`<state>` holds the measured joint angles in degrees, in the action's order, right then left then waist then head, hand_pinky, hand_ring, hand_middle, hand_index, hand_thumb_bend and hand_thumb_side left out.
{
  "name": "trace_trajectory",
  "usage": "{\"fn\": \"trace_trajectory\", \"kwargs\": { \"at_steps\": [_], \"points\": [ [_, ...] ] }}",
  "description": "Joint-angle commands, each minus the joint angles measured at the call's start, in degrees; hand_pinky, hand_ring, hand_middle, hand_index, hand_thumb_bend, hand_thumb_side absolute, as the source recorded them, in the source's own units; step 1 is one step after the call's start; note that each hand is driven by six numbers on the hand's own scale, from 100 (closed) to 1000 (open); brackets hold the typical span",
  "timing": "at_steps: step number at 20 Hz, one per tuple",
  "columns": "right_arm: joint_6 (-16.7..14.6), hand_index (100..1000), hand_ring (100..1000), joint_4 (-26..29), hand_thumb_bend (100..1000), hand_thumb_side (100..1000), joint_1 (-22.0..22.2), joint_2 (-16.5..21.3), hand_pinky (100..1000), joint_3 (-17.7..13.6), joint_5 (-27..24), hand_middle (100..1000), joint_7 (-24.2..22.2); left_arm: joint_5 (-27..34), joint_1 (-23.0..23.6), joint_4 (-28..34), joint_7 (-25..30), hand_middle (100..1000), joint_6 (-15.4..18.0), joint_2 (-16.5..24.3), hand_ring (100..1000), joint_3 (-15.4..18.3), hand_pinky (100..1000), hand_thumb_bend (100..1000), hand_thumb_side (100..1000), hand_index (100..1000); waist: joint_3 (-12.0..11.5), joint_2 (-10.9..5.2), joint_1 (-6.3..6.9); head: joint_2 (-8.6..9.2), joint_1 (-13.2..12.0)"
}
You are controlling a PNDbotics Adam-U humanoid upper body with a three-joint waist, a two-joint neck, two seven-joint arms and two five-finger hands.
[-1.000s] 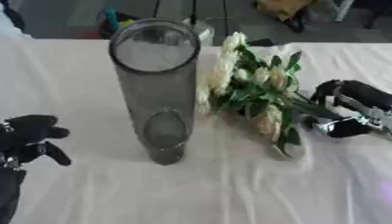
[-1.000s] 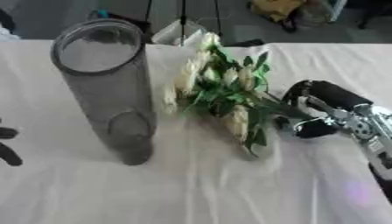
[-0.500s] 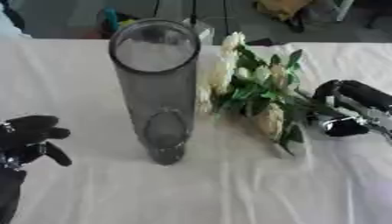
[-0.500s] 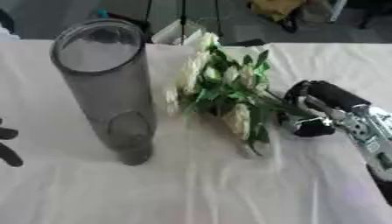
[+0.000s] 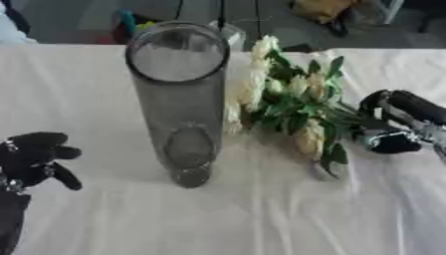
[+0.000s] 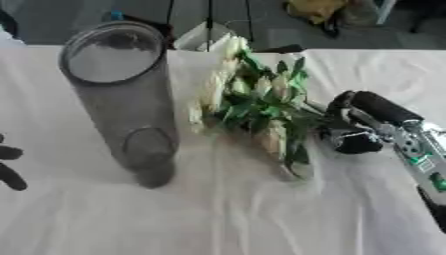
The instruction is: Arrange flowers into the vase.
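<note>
The flowers [image 5: 292, 107] lie flat on the table [image 5: 261, 219], near the middle and a bit toward the right edge. The white heads point to the left. The green stems run down and toward the right edge, where the right hand [image 6: 362, 127] is.

The right hand sits at the stem end of the bunch. Its dark fingers curl in by the stems, and they look like they touch them. I cannot tell if the stems are really held.

The vase [image 5: 178, 99] stands upright just beside the flowers, on their left. It is tall, gray and see-through, and its round mouth is open at the top. Nothing is in it yet.

The left hand [image 5: 35, 159] hovers near the left edge of the table, well apart from the flowers. Its fingers are spread a little and hold nothing.

So the right hand is much nearer to the flowers. I think the bunch must be lifted by the stems, tipped so the stems point down, and moved left over the vase mouth.
</note>
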<state>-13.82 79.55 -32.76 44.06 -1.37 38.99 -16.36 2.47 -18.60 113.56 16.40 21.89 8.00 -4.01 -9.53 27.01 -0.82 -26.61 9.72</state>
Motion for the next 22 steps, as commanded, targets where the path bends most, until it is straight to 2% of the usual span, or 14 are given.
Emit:
{"fn": "trace_trajectory", "kwargs": {
  "at_steps": [1,2,7,10,13,14,21,22],
  "points": [
    [0.27,542,784,-0.21,100,346,-0.22,0.58,418,0.02,-1.19,351,0.40,-0.12,-0.36,1.03,0.33,760,0.05,0.23,731,-0.37,491,100,1000,755,-0.15,-0.12,-0.76,0.68,0.00],
    [0.37,520,766,-0.26,100,347,-0.26,0.55,381,-0.01,-1.32,327,0.55,-0.11,-0.34,1.03,0.34,760,0.04,0.23,731,-0.37,491,100,1000,755,-0.19,-0.13,-0.75,0.69,0.02],
    [0.90,446,691,-0.91,100,379,-0.45,0.38,315,-0.13,-2.21,248,1.70,-0.20,-0.35,1.03,0.49,760,-0.10,0.18,728,-0.40,490,100,1000,755,-0.34,-0.17,-0.69,0.85,0.04],
    [1.27,369,618,-1.49,100,384,-0.59,0.26,257,-0.14,-2.87,171,2.38,-0.29,-0.32,1.03,0.59,760,-0.18,0.15,725,-0.42,490,100,1000,755,-0.41,-0.17,-0.67,0.99,0.08],
    [1.30,331,600,-2.13,100,381,-0.73,0.15,246,-0.06,-3.45,141,2.52,-0.38,-0.32,1.03,0.64,760,-0.25,0.12,723,-0.39,489,100,1000,755,-0.44,-0.15,-0.66,1.11,0.11],
    [1.28,293,584,-2.31,100,385,-0.78,0.11,237,-0.06,-3.61,124,2.53,-0.42,-0.31,1.03,0.65,756,-0.28,0.11,719,-0.39,489,100,1000,754,-0.44,-0.11,-0.66,1.15,0.11],
    [1.33,186,545,-3.00,100,405,-0.79,-0.01,233,-0.15,-4.27,100,2.58,-0.78,-0.27,1.03,0.74,752,-0.46,0.05,714,-0.37,488,100,1000,754,-0.38,0.04,-0.70,1.29,0.08],
    [1.36,155,495,-3.00,100,413,-0.77,-0.03,224,-0.17,-4.33,100,2.70,-0.85,-0.27,1.03,0.79,752,-0.50,0.04,715,-0.38,488,100,1000,754,-0.38,0.05,-0.71,1.33,0.08]
  ]
}}
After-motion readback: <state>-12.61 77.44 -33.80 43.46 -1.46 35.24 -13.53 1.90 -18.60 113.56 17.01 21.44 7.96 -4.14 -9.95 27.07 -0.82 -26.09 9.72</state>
